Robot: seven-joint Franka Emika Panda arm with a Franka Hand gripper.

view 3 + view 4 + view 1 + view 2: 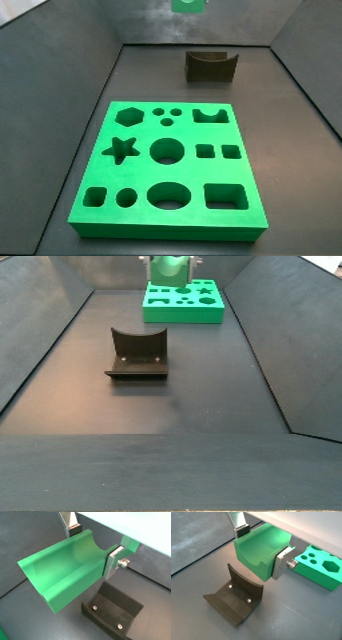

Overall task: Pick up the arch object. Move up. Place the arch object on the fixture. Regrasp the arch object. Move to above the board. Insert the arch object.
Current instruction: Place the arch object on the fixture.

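Small muted-green arch object [63, 574] with a curved notch along one face, pinched between the gripper [90, 549]'s two flat silver plate fingers [112, 562]; plates pressed against opposite sides of the block, notch facing open and unobstructed. Same hold in a wrist view, arch object [261, 554] between the gripper [261, 548] plates.

Held piece hangs in the air, well clear of the floor. In a side view it shows only as a green patch [187, 5] at the frame's upper edge, above the dark fixture [210, 65]. In a side view the gripper [168, 268] carries it high nearly over the fixture [138, 354].

Dark brown-black fixture [236, 597] with U-shaped dip lies below the piece in both wrist views, apart from it, not touching.

Judgement: the step in hand looks like the lift ending and the carry to the fixture starting. To do it well: keep the pinch firm, bring the block squarely over the U-dip, line its long axis with the cradle, lower slowly until it seats. Do not spread the plates before contact; a drop from height could tip the block out of the dip
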